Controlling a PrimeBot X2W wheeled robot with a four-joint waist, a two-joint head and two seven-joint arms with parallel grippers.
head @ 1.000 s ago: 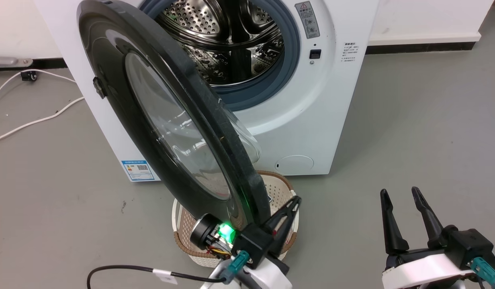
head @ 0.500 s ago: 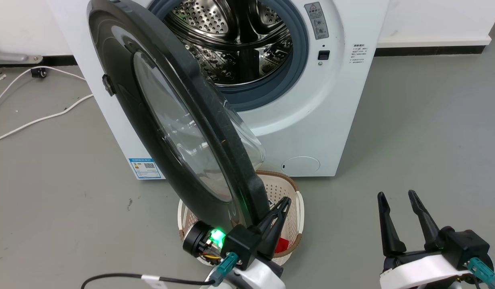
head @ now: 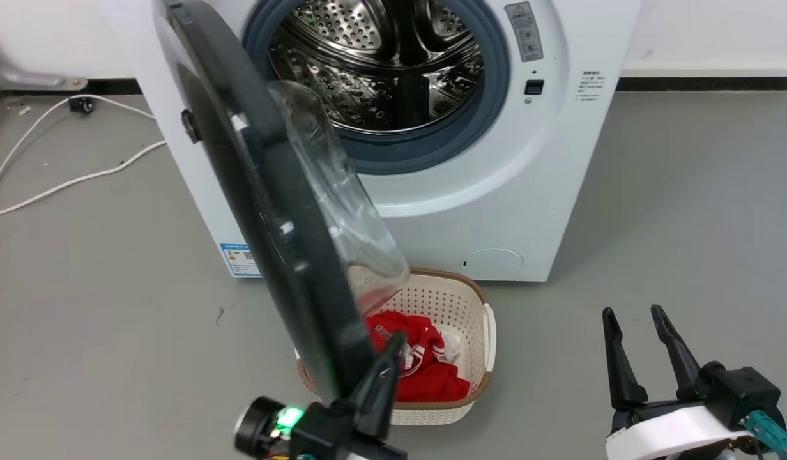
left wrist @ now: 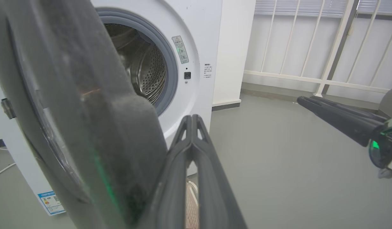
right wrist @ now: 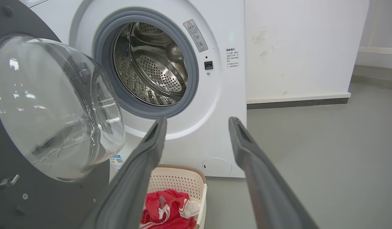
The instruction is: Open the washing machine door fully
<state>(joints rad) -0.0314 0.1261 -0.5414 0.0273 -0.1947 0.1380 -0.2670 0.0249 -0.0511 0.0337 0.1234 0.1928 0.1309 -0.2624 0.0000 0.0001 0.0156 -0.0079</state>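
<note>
Jaws on the left gripper (left wrist: 191, 119) are pressed together with nothing between them, the two dark fingers lying just beside the thick rim of the washing machine door (head: 272, 211) on its inner side; whether they touch the rim I cannot tell. A green light glows at that gripper's wrist in the head view. Jaws on the right gripper (head: 631, 313) stand apart and empty, well off to the right of the machine, above bare floor (head: 655, 191).

That door stands swung out from the white washing machine (head: 496, 211), hinged at the machine's left side and seen nearly edge-on from the head. Its clear glass bowl (right wrist: 49, 105) bulges toward the right, and its lower free edge hangs over the basket's left part. Behind it the grey-rimmed steel drum (head: 381, 64) is wide open to view.

On the floor at the foot of the machine sits a cream perforated basket (head: 489, 332) with a brown rim, holding a red garment (head: 425, 377) with white lettering. A white cable (head: 80, 179) trails across the floor to the machine's left
</note>
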